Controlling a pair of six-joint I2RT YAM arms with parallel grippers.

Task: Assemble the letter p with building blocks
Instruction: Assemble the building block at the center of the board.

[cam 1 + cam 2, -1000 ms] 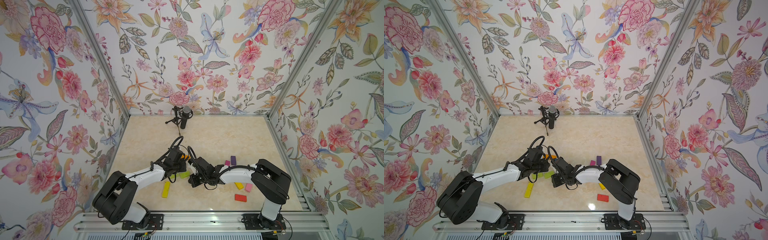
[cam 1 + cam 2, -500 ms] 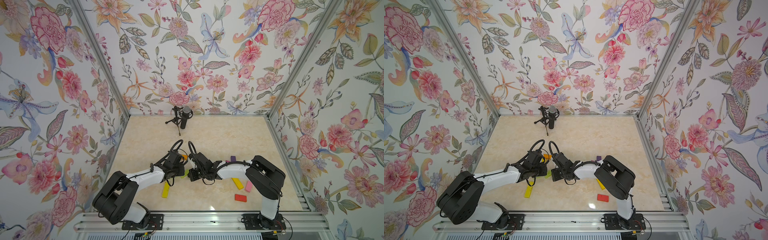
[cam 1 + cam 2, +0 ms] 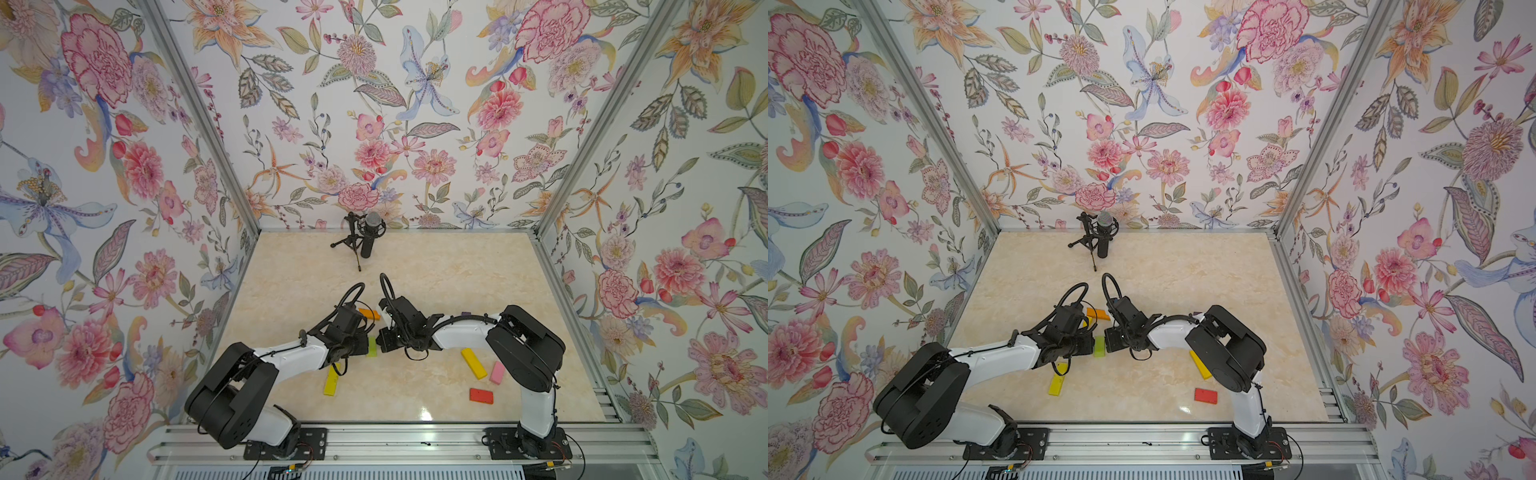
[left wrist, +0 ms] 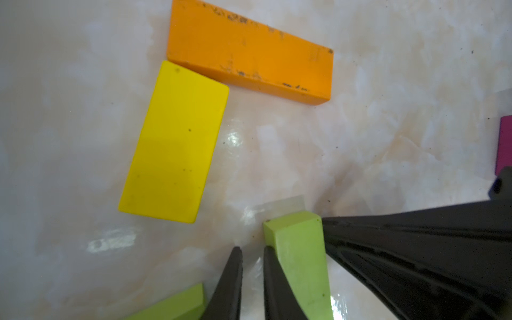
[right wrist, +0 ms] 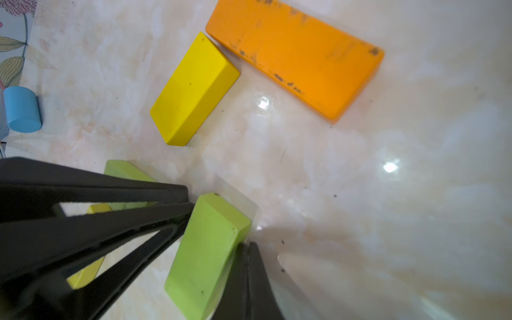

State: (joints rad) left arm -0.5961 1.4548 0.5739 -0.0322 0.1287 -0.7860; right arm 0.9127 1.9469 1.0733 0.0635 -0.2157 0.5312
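Observation:
A lime green block [image 3: 372, 347] [image 3: 1099, 346] lies flat between my two grippers. My left gripper [image 4: 250, 249] [image 3: 362, 347] has a narrow empty gap between its jaws; the outer face of one finger rests against the block [image 4: 299, 249]. My right gripper [image 5: 246, 245] [image 3: 384, 345] is shut and empty, its side against the block's [image 5: 207, 249] opposite long face. Beyond lie an orange block [image 4: 249, 50] [image 5: 296, 55] [image 3: 370, 313] and a short yellow block [image 4: 174, 141] [image 5: 194, 88], meeting at a corner. A second lime green block [image 4: 171, 306] [image 5: 124, 171] lies by the left fingers.
Loose blocks lie nearer the front: a yellow bar [image 3: 331, 380] under the left arm, another yellow bar [image 3: 473, 363], a pink one [image 3: 497, 372] and a red one [image 3: 481, 395]. A magenta block [image 4: 504, 144] and a blue cylinder [image 5: 22, 109] lie aside. A microphone [image 3: 368, 237] stands at the back.
My right arm swung in and away from the front edge, bringing its shut gripper up against the lime green block. The left jaws narrowed a little.

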